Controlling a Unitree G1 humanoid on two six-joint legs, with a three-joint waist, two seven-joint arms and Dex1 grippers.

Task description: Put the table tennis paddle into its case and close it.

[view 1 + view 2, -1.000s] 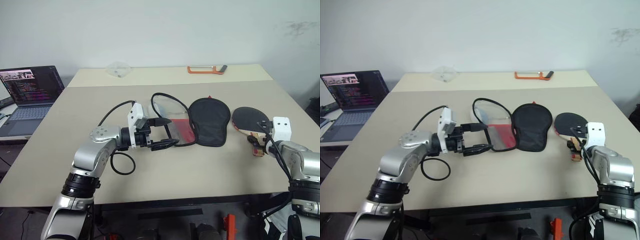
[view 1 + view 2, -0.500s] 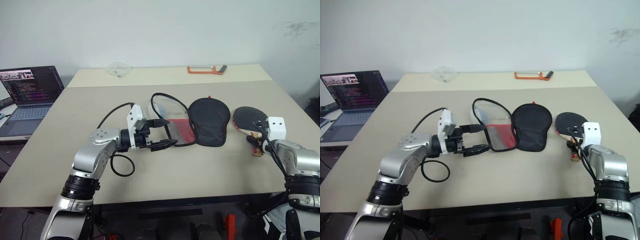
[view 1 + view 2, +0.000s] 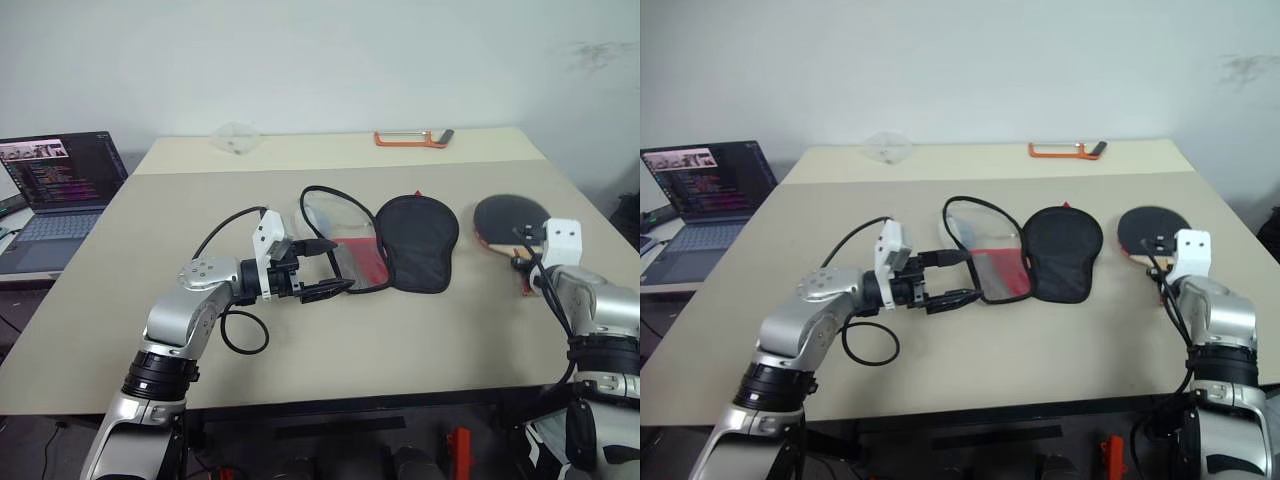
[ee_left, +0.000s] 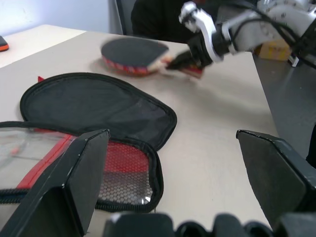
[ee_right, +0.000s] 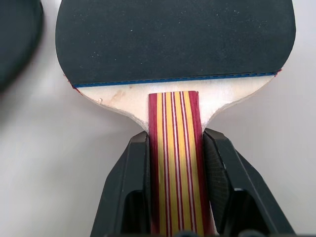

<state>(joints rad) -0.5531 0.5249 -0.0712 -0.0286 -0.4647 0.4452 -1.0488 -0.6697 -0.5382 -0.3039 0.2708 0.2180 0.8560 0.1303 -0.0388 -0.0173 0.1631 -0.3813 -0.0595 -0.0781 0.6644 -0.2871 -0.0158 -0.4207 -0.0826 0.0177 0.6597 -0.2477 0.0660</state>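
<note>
Two black fingers of the right claw [image 5: 174,190] clamp the paddle's [image 5: 175,42] red-and-yellow striped handle, right of the case [image 3: 418,240].

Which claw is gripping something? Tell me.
The right claw: clamped on the striped wooden handle of the black-rubber table tennis paddle. The left claw stands wide open, holding nothing.

The right hand [image 5: 174,173] has clamped the table tennis paddle [image 3: 508,219] by its handle and lifted it.

bare table [image 3: 440,330] between case [image 3: 418,243] and paddle [image 3: 505,219] (a clear lane)
</note>
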